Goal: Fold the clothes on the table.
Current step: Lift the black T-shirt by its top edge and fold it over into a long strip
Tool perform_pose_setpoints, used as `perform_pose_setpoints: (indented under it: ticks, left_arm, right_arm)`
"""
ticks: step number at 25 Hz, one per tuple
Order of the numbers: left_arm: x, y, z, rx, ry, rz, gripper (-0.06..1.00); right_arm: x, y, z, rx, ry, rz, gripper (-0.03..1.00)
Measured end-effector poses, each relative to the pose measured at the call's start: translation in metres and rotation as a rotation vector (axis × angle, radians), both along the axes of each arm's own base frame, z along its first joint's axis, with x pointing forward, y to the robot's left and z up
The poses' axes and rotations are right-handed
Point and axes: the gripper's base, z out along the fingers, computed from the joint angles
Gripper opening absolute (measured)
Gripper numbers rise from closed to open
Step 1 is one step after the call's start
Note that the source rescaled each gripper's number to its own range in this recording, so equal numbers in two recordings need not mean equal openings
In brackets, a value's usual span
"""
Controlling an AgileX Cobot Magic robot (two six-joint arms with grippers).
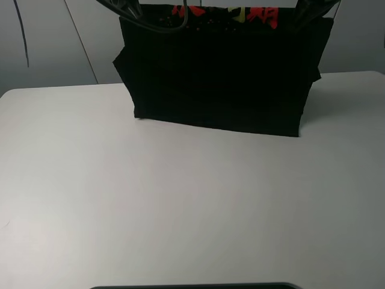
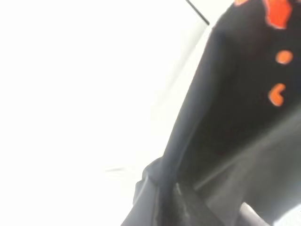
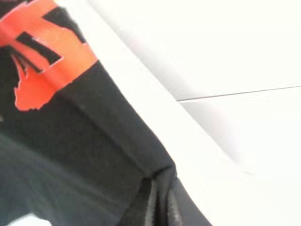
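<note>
Exterior high: left gripper (image 2: 165, 200) and right gripper (image 3: 157, 200) pinch the T-shirt (image 1: 216, 78); red print (image 1: 264, 13) seemingly illegible.

Print (image 1: 260, 13) on the T-shirt (image 1: 216, 78) (red, yellow) — unreadable.

Matt cloth shirt (image 1: 216, 78), smooth table (image 1: 180, 198)

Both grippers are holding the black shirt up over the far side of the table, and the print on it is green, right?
Not quite: the print on the black shirt is red and yellow, not green, as the exterior high view shows. The rest stands.
</note>
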Motion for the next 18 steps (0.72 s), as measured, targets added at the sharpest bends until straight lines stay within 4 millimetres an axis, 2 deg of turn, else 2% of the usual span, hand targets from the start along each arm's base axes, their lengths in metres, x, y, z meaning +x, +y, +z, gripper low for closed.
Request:
perform_pose_setpoints:
  ticks: [2,5,9,12,18]
  left_arm:
    - [-0.003,0.003,0.010,-0.006,0.003,0.011,0.00]
    - [-0.012,0.007,0.013,0.002,0.081,0.033,0.00]
    - [-0.026,0.012,0.004,0.050,0.255,0.052,0.00]
    - [-0.033,0.011,0.004,0.029,0.314,0.038,0.00]
    - [-0.060,0.019,0.000,-0.013,0.424,0.013,0.00]
  right_arm:
    - [-0.007,0.000,0.010,0.006,0.010,0.019,0.00]
    - [-0.017,0.001,0.015,0.030,0.072,0.047,0.00]
    - [-0.034,0.006,0.015,0.055,0.232,0.145,0.00]
    - [-0.053,0.008,0.012,0.080,0.362,0.225,0.00]
    - [-0.088,0.013,0.003,0.115,0.455,0.322,0.00]
